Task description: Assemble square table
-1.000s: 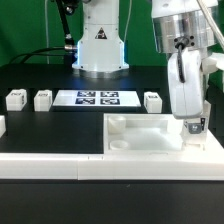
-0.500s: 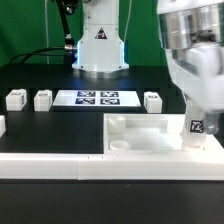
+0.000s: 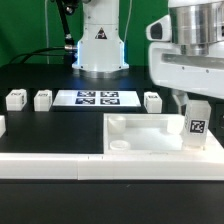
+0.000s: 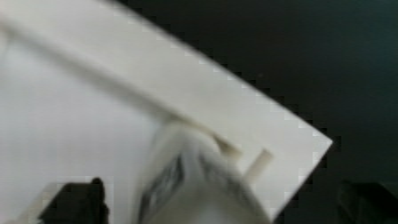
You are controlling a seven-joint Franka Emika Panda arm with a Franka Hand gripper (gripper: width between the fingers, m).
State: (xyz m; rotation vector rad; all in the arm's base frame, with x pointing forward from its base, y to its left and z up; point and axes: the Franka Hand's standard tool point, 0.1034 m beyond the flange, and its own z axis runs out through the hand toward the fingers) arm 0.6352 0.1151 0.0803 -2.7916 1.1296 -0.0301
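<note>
One leg post point(image 3: 197, 122) standing up in a corner of the square table point(image 3: 140, 135), on the exterior view's right, gripper point(image 3: 192, 98) hanging just above it, jaws wide apart, holding nothing.

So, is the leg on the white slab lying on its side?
No, the leg stands upright on the white slab, its tag facing the exterior camera.

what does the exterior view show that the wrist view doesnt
Only the exterior view: the marker board, loose leg posts beside it, and the robot base behind.
Only the wrist view: the dark fingertips, wide apart on either side of the post.
Both: the square table slab and the upright leg post at its corner, under the open gripper.
</note>
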